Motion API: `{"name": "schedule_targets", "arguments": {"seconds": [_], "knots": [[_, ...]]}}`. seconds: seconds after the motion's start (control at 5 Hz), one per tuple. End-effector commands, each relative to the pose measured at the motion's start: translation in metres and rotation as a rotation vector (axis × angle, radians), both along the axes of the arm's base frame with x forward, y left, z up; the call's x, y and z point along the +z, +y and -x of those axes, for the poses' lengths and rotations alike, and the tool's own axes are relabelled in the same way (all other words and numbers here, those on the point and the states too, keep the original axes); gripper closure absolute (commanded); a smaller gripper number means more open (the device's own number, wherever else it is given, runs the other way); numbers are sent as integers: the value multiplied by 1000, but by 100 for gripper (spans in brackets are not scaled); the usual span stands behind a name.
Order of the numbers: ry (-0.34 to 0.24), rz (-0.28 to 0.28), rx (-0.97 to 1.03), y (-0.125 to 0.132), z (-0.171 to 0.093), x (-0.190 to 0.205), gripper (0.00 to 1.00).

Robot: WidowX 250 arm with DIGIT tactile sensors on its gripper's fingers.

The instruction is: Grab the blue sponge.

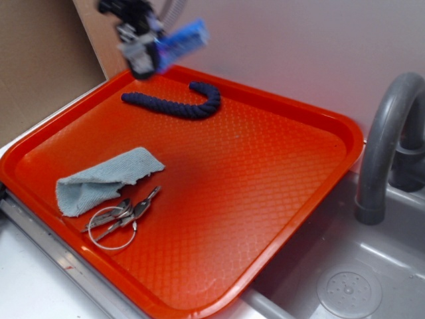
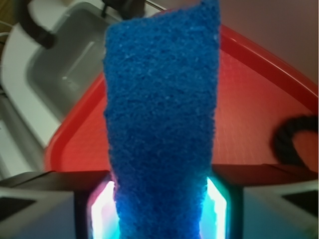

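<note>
In the wrist view the bright-blue rectangular sponge block (image 2: 162, 124) fills the middle of the frame, its coarse, fibrous face rising from the lower centre, where the two grey fingers (image 2: 40, 209) press against its narrow sides. It looks light, soft and springy, with a rough surface unlikely to slip; the foam probably gives under pressure, so a firm squeeze across the narrow width near one end, as here, seems the sound hold. The jaws are closed to the sponge's thickness, pinching it and touching nothing else. In the exterior view the gripper (image 1: 149, 52) sits at the upper left of the frame, the sponge jutting rightwards, clear above the far edge of the orange textured plastic tray (image 1: 265, 219). Just below lies the dark navy curved rope (image 1: 176, 105).
</note>
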State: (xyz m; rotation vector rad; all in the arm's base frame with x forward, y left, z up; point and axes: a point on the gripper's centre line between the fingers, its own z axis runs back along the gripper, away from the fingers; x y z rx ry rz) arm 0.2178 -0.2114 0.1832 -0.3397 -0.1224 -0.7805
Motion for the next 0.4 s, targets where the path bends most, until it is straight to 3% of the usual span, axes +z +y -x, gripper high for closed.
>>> {"name": "schedule_targets", "arguments": {"seconds": [0.0, 0.2], "knots": [[-76, -24, 243, 57, 51, 41, 100], [-63, -117, 360, 68, 57, 48, 100]]}}
